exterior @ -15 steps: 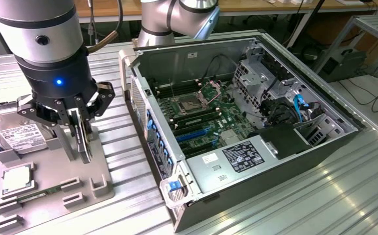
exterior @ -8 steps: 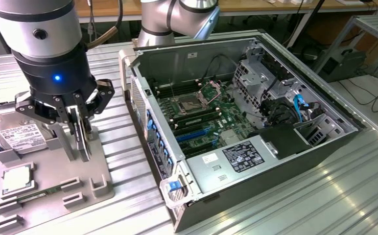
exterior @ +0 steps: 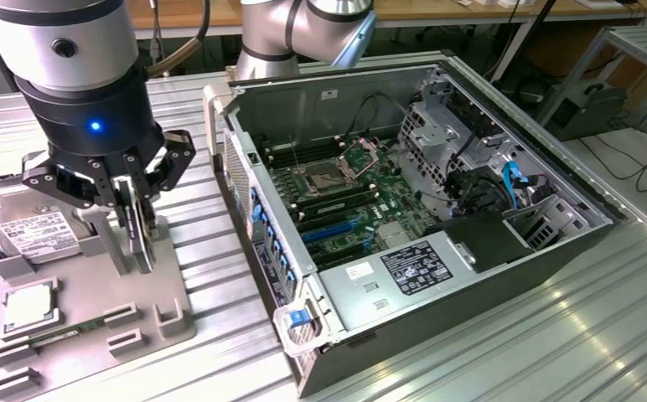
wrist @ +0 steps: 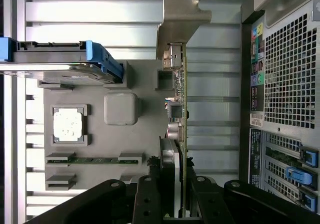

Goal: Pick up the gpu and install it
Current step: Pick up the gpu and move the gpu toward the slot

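The gpu (exterior: pixel 142 243) is a thin dark card standing on edge over the grey holder tray (exterior: pixel 173 289) at the exterior view's left. In the wrist view the gpu (wrist: pixel 183 99) appears edge-on, with its silver bracket (wrist: pixel 181 14) at the far end. My gripper (exterior: pixel 133 213) hangs straight down over the tray, its black fingers (wrist: pixel 167 174) pressed against both faces of the card. The card's lower edge is clear above the tray; it has lifted out of its slot.
On the grey holder tray (wrist: pixel 142 134) lie a silver hard drive (exterior: pixel 33 230), a CPU (exterior: pixel 28 306) and a green memory stick (exterior: pixel 61 332). The open computer case (exterior: pixel 301 92) lies to the exterior view's right, with blue slots (exterior: pixel 329 230) on its motherboard. Ribbed metal tabletop surrounds both.
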Available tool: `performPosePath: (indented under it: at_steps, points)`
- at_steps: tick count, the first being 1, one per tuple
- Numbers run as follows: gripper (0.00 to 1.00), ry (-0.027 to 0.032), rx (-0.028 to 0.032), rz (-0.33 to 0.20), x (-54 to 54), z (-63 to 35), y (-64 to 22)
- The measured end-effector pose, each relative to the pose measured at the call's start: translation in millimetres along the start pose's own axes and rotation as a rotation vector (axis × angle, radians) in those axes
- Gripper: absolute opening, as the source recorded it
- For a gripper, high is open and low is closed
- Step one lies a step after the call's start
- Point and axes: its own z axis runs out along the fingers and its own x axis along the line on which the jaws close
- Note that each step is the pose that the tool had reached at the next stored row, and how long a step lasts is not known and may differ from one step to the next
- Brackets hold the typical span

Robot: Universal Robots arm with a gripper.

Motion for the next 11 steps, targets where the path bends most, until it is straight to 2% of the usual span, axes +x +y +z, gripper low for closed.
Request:
performPosePath:
  at_steps: [11]
  points:
    - [0.28,0.0,0.0,0.0,0.0,-7.8,0.4]
